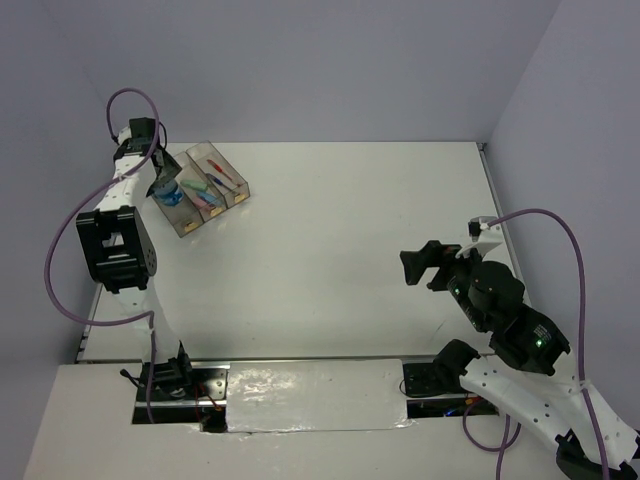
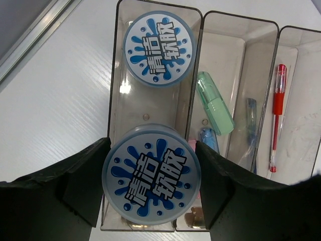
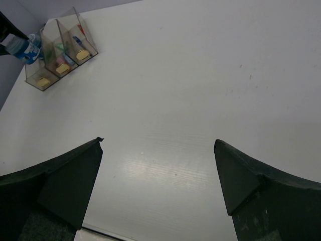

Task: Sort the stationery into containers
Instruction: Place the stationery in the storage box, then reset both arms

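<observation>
**Holding a tub of cleaning gel over the end bin**

On the left, the left tool (image 2: pixel 150 165) is clamped on a tub of cleaning gel, flat face up, directly over the label end of the left bin (image 2: pixel 116 75); I'd judge the drop is straight down. A second tub (image 2: pixel 158 48) lies at that bin's far end. The middle bin (image 2: pixel 235 50) holds a green bar (image 2: pixel 214 103), the right bin (image 2: pixel 301 125) a red pen (image 2: pixel 278 115). Far off, the right tool (image 3: pixel 158 142) gapes over the bench (image 3: pixel 200 75).

White desk (image 1: pixel 330 250) fills the scene, matte, faintly grained, with a few small specks. Behind the desk, a plain lavender-grey back wall (image 1: pixel 330 70); off its right edge, a side wall (image 1: pixel 570 130) in the same tint. Along the desk's near edge, a glossy white strip (image 1: pixel 315 395) catches soft, even light.
</observation>
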{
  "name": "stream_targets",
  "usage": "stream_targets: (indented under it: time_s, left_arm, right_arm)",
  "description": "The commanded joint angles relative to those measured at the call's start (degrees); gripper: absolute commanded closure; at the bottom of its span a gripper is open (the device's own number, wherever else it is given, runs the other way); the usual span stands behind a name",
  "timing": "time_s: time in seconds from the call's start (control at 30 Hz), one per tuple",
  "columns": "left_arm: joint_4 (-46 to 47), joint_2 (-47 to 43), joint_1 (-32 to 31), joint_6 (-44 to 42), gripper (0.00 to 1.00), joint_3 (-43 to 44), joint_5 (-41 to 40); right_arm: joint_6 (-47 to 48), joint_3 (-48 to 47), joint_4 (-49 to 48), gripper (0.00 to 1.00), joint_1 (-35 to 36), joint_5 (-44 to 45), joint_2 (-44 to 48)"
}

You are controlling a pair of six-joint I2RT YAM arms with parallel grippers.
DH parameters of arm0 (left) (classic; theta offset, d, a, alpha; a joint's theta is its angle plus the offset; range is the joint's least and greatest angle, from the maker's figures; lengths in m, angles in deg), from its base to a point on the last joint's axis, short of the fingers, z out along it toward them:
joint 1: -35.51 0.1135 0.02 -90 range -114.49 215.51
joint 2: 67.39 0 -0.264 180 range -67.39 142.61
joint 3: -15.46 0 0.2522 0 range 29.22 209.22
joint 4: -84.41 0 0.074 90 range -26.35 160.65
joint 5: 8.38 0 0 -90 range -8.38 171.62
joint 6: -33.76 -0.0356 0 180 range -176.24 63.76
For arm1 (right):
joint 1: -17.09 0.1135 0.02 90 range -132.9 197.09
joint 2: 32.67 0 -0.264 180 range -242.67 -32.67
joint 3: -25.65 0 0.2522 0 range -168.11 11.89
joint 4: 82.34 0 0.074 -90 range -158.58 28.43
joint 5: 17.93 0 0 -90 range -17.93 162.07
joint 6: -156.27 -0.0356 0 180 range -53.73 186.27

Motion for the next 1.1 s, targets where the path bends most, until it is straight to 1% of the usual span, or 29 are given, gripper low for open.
stream_targets:
  time_s: [0.0, 0.1, 0.13, 0.2, 0.27, 0.3, 0.33, 0.37, 0.4, 0.43, 0.47, 0.67, 0.77, 0.83, 0.97, 1.03, 1.07]
  left_arm:
    - [3.03, -0.19, 0.55, -1.35, 0.80, 0.06, -0.35]
    - [3.12, -0.45, 0.82, -1.09, 0.77, -1.08, -1.05]
    - [3.21, -0.54, 0.90, -0.91, 0.73, -1.34, -1.32]
    - [3.03, -0.46, 0.91, -0.91, 0.68, -1.70, -1.67]
    - [3.03, -0.19, 0.91, -1.09, 0.59, -1.53, -1.49]
    - [2.86, -0.10, 0.91, -1.09, 0.52, -1.44, -1.41]
    - [2.85, -0.10, 0.82, -1.17, 0.38, -1.44, -1.06]
    - [2.85, -0.19, 0.82, -1.00, 0.29, -1.52, -0.88]
    - [2.85, -0.71, 0.82, -0.74, 0.23, -1.70, -0.71]
    - [3.03, -1.15, 0.90, -0.65, 0.08, -1.79, -0.53]
    - [3.47, -1.59, 0.82, -0.56, 0.01, -2.14, -0.09]
    - [2.24, -5.11, 0.82, -0.82, 0.01, -0.38, 0.17]
    - [-1.27, -7.47, 0.82, -1.17, 0.01, 3.04, 0.87]
    - [-5.31, -9.23, 0.64, -1.61, 0.01, 5.58, 1.75]
    - [-10.14, -16.79, -0.06, -4.68, 0.01, 5.60, 4.65]
    - [-12.70, -22.32, -0.15, -6.09, 0.01, 3.67, 6.49]
    - [-12.70, -26.78, -0.15, -7.75, 0.01, 2.10, 7.20]
  right_arm:
    - [1.00, -0.51, -2.51, 0.00, -0.08, -0.74, 0.25]
    - [1.00, -0.51, -2.51, 0.00, -0.08, -0.91, 0.43]
    - [1.00, -0.51, -2.60, 0.00, 0.01, -0.92, 0.52]
    - [1.00, -0.59, -2.60, 0.00, 0.01, -1.09, 0.52]
    - [1.26, -0.51, -2.86, 0.00, -0.08, -1.53, 0.69]
    - [1.44, -0.42, -2.95, 0.00, -0.08, -1.88, 0.69]
    - [1.53, -0.42, -2.95, 0.00, -0.08, -2.40, 0.52]
    - [1.53, -0.42, -2.95, 0.00, -0.08, -2.58, 0.43]
    - [1.53, -0.51, -2.95, 0.00, 0.01, -2.76, 0.25]
    - [1.61, -0.51, -2.95, 0.00, -0.08, -3.02, -0.01]
    - [1.70, -0.68, -2.95, 0.00, -0.08, -3.11, -0.10]
    - [2.14, -2.00, -2.95, 0.00, -0.08, -3.64, -0.98]
    - [2.32, -3.05, -2.42, 0.00, 0.01, -3.55, -1.50]
    - [3.02, -4.19, -1.98, 0.00, 0.01, -3.12, -1.59]
    - [5.04, -7.36, 0.12, 0.00, -0.08, -1.01, -1.68]
    - [6.36, -9.81, 1.44, 0.00, -0.08, -0.04, -1.77]
    - [6.71, -10.69, 1.97, 0.00, 0.01, 0.31, -1.77]
